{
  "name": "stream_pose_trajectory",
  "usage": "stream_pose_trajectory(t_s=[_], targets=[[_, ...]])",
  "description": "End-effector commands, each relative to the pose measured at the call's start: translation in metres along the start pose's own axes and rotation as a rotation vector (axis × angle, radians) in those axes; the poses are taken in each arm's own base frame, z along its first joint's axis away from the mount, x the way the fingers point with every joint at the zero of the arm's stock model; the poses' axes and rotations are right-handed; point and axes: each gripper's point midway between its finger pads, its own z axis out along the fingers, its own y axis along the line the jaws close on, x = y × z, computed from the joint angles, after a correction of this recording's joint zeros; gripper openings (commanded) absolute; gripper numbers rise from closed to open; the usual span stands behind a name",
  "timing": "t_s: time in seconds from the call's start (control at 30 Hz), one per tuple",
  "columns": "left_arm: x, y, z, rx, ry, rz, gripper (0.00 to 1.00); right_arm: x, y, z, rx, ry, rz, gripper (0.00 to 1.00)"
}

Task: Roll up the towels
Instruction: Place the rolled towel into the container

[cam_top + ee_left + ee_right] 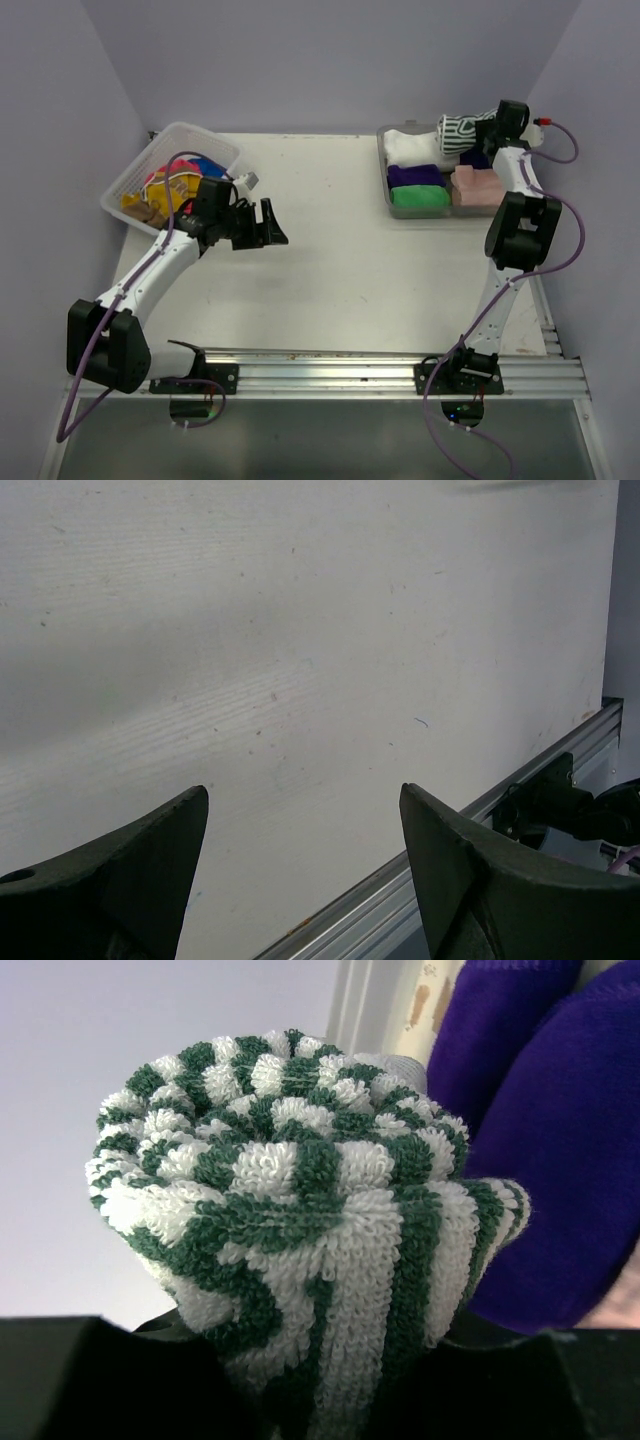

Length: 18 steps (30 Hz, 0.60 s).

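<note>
My right gripper (478,128) is shut on a rolled dark-green-and-white striped towel (458,132) and holds it over the far part of the grey tray (383,170). The roll fills the right wrist view (300,1220), with a purple towel (540,1140) behind it. The tray holds rolled white (412,147), purple (414,175), green (418,197) and pink (474,187) towels. Unrolled towels, yellow-and-brown, blue and pink (170,188), lie in the white basket (190,135) at far left. My left gripper (272,224) is open and empty above the table; its fingertips (175,840) frame bare tabletop.
The aluminium rail (350,365) runs along the near table edge and shows in the left wrist view (480,830). Purple walls enclose the table on the left, back and right. The white tabletop (330,260) lies between basket and tray.
</note>
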Motion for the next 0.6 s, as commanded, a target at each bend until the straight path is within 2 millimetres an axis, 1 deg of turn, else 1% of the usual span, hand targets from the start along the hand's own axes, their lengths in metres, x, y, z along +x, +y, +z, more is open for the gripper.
stream_pose_trajectory(t_s=[0.0, 0.07, 0.37, 0.4, 0.43, 0.57], targets=[[-0.005, -0.006, -0.009, 0.023, -0.034, 0.003, 0.8, -0.027, 0.035, -0.008, -0.111, -0.082, 0.033, 0.06], [-0.006, -0.005, -0.009, 0.02, -0.036, 0.003, 0.8, -0.027, 0.034, -0.003, -0.117, -0.077, 0.041, 0.06], [-0.005, -0.005, -0.008, 0.021, -0.031, -0.005, 0.8, -0.042, 0.029, 0.012, -0.117, -0.08, 0.053, 0.06], [-0.004, -0.005, -0.006, 0.021, -0.027, -0.008, 0.8, -0.04, 0.026, 0.015, -0.109, -0.071, 0.05, 0.06], [-0.005, -0.006, -0.006, 0.025, -0.029, -0.008, 0.8, -0.037, 0.018, 0.022, -0.091, -0.064, 0.048, 0.06], [-0.004, -0.005, -0.005, 0.025, -0.024, -0.015, 0.8, -0.036, -0.002, 0.033, -0.046, -0.055, 0.056, 0.06]])
